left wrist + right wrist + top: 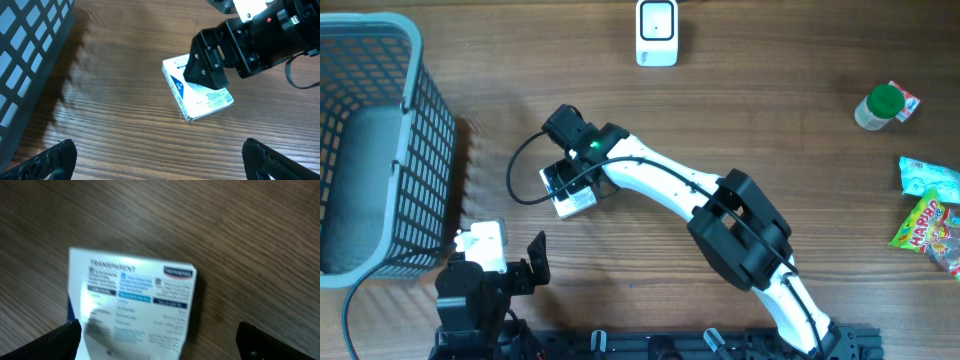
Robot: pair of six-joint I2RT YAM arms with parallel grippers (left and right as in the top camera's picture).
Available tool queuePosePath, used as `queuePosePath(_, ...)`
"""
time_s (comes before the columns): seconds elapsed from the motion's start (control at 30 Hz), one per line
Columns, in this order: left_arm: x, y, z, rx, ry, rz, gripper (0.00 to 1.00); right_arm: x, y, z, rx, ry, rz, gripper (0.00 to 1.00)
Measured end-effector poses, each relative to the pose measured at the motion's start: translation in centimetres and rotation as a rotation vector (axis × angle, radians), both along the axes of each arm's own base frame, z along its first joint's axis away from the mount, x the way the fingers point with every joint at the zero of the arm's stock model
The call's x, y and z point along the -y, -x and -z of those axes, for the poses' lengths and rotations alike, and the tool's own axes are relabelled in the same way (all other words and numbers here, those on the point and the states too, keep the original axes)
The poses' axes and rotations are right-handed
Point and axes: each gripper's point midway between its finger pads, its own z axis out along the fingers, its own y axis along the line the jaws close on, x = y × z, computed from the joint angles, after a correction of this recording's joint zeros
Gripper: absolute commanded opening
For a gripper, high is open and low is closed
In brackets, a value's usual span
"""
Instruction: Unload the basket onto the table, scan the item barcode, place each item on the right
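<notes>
While right pincer (162, 340) hangs spread — box (209, 100) partly hidden | left pincer (160, 160) spread

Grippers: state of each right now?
Left gripper: open, empty.
Right gripper: open, over the white box, not gripping it.

Mock shop checkout: basket (432, 150), barcode scanner (657, 32) and packaged snacks (928, 225) on a table (770, 100).

White printed box (132, 305) flat on wooden table (235, 225)
</notes>
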Motion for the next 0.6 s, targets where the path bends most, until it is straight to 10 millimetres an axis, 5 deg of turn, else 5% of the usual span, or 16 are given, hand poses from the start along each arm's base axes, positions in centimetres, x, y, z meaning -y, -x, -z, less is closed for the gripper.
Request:
queuePosePath(0.23, 0.00, 0.00, 0.00, 0.000, 0.000, 0.000, 1.00, -0.87, 0.35, -0.19, 0.007, -0.018, 0.030, 0.96)
queuePosePath(0.33, 0.00, 0.00, 0.00, 0.000, 0.000, 0.000, 1.00, -1.03, 0.34, -0.25, 0.010, -0.023, 0.035, 0.63)
queuePosePath(0.4, 0.00, 0.00, 0.00, 0.000, 0.000, 0.000, 1.00, -1.12, 0.32, -0.29, 0.011, -0.027, 0.038, 0.51)
queuePosePath(0.6, 0.00, 0.00, 0.00, 0.000, 0.000, 0.000, 1.00, -1.23, 0.70, -0.41, -0.055, -0.068, 0.028, 0.35)
